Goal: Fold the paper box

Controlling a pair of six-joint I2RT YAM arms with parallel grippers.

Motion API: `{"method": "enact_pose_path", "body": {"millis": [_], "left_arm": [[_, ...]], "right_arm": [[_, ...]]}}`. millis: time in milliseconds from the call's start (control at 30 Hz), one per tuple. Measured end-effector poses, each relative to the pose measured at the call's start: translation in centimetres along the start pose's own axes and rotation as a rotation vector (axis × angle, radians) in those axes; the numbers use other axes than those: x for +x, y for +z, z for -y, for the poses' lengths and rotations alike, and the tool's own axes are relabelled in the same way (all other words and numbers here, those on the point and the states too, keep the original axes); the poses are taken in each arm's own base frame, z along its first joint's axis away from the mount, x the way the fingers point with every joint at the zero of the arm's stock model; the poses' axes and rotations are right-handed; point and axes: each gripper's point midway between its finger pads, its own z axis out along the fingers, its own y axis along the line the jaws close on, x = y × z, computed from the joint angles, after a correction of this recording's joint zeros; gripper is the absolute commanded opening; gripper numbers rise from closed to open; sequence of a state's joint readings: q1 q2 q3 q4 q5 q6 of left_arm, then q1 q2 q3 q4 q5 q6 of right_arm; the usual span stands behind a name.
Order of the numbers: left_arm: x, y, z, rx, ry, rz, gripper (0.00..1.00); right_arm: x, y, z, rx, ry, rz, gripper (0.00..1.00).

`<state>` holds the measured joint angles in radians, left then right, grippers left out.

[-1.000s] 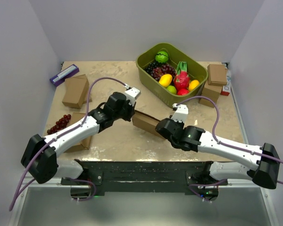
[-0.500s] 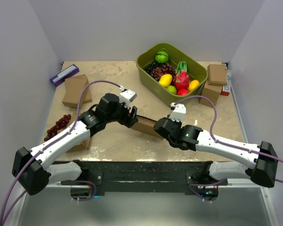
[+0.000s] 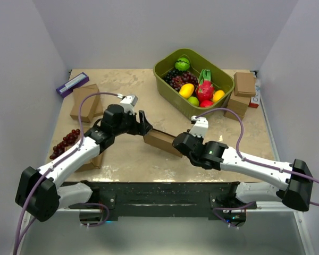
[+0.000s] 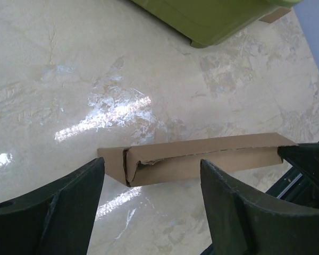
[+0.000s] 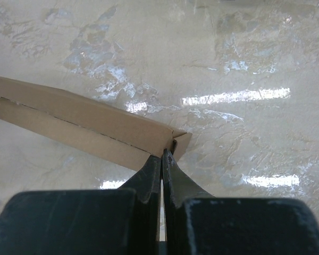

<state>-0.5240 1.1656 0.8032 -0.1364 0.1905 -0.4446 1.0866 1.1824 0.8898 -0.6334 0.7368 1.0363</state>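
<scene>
Left tool (image 4: 150, 164) stands wide apart, its black fingers framing one end of the plain brown thin-cardboard paper box (image 4: 212, 151) without closing on it. Right tool (image 5: 163, 154) is pressed fully together, tips right against the box's other end corner. The box is held up above the pale marbled counter (image 3: 127, 154), just on the arms' side of the olive-green plastic tub (image 3: 171, 93).
</scene>
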Motion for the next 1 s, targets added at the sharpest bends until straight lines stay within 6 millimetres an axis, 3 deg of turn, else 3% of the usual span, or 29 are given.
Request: {"method": "enact_pose_path", "body": {"millis": [333,567,867,1000], "left_arm": [[0.0,1.5,-0.4,0.003,-0.089,0.055,0.76],[0.3,2.5,-0.7,-0.002,-0.110,0.060,0.68],[1.1,2.5,-1.1,-0.002,-0.112,0.067,0.68],[1.9,2.4,-1.4,0.005,-0.114,0.072,0.62]], "right_arm": [[0.0,0.0,-0.1,-0.001,0.001,0.001,0.00],[0.0,0.0,-0.1,-0.003,0.003,0.002,0.00],[0.0,0.1,-0.1,-0.003,0.003,0.002,0.00],[0.0,0.1,-0.1,-0.001,0.001,0.002,0.00]]}}
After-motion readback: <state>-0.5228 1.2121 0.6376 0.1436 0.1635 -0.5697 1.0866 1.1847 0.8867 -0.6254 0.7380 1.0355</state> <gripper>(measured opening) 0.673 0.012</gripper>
